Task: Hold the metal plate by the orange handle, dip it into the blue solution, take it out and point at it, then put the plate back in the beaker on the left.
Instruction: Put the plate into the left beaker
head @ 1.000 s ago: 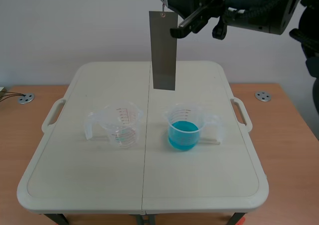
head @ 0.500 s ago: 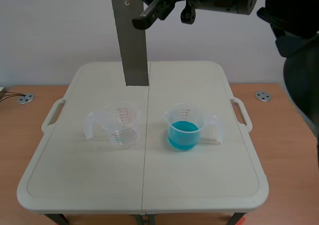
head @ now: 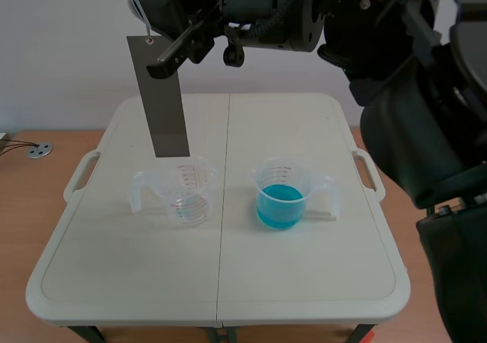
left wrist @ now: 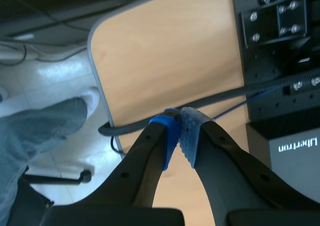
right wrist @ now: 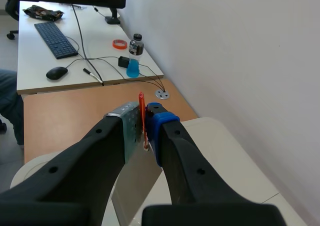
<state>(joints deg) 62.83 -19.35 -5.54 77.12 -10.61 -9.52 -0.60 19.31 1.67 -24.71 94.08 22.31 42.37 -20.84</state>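
"Where's the flat grey metal plate (head: 163, 100)?"

"Hanging in the air, twelve o'clock of the clear plastic beaker (head: 183, 191) on the cream folding table (head: 228, 282). The right gripper (right wrist: 144, 122) pinches its orange handle (right wrist: 141, 108)."

"And the left gripper (left wrist: 179, 136)?"

"Pads together, empty."

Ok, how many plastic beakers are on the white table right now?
2: the clear beaker on the left, below the metal plate, and the beaker of blue solution on the right.

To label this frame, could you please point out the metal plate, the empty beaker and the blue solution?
plate (head: 163, 111): scene view, middle of its flat face.
empty beaker (head: 186, 196): scene view, its front wall.
blue solution (head: 280, 208): scene view, middle of the liquid.
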